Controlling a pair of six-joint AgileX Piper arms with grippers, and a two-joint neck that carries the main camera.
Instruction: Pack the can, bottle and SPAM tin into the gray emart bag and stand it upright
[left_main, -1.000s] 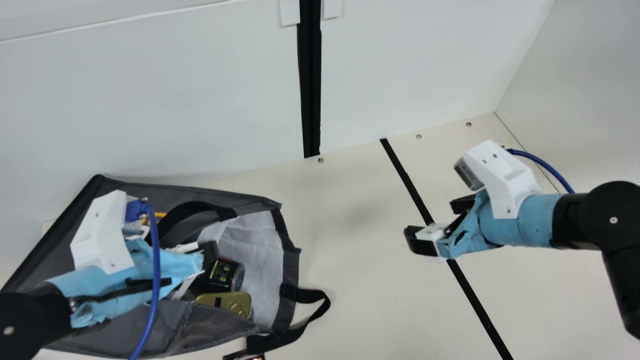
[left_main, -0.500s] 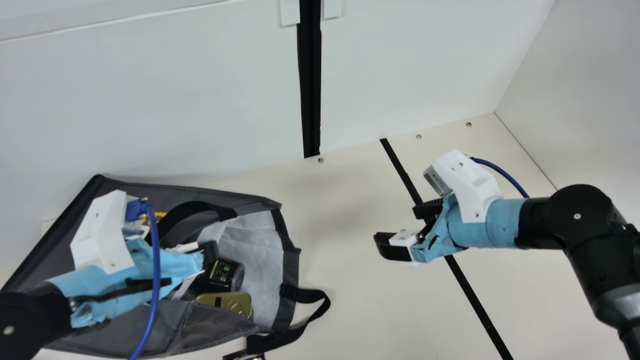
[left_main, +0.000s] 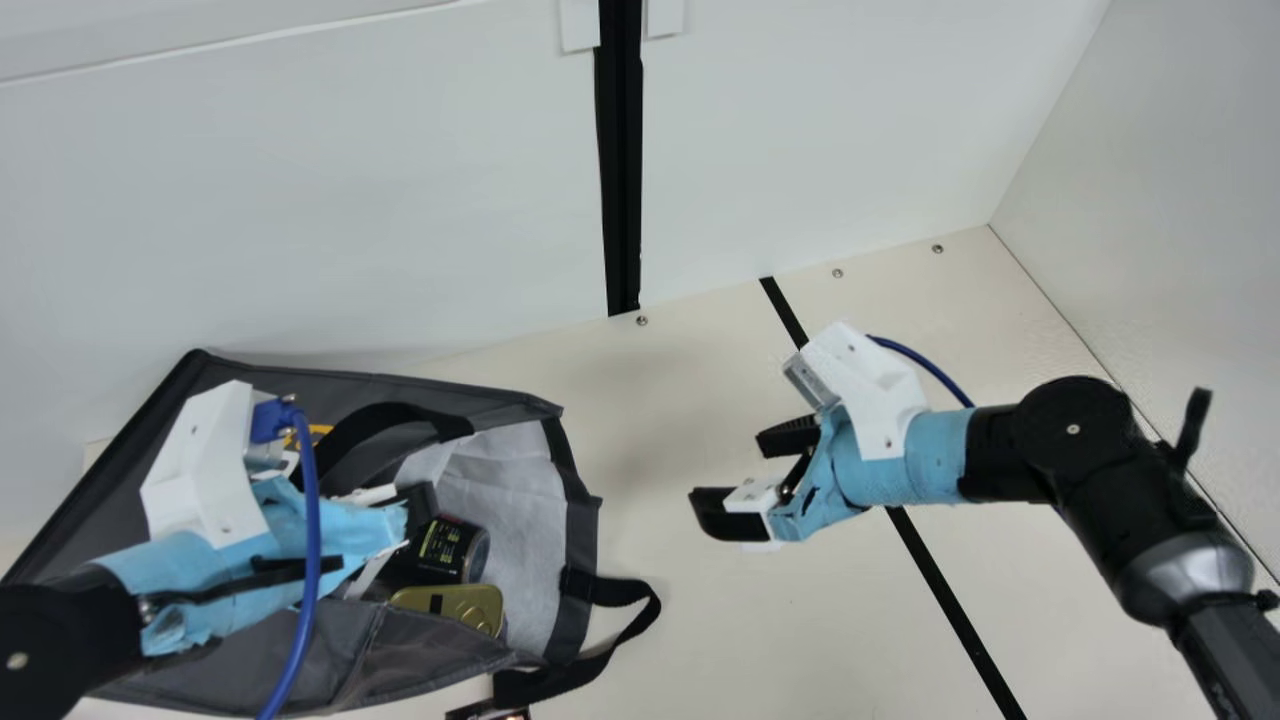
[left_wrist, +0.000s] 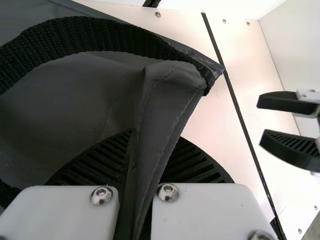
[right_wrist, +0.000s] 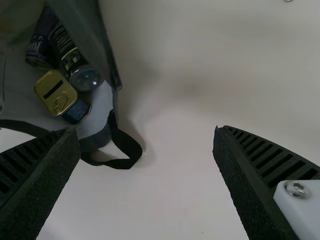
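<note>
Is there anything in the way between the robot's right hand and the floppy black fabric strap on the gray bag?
Nothing that I can see. Flat cream table stretches between the open right hand and that black strap.

Left gripper (left_main: 420, 510): fingers clamped close together. Right gripper (left_main: 727, 468): fingers spread wide, pointing toward main view's left; right arm (left_main: 1075, 430) bent.

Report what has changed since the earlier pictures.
The right gripper, open and empty, has moved leftward across the table, closer to the gray bag. Nothing was newly gripped or released. The left gripper stayed clamped on the bag's fabric; the bag and the gold tin inside it stayed put.
</note>
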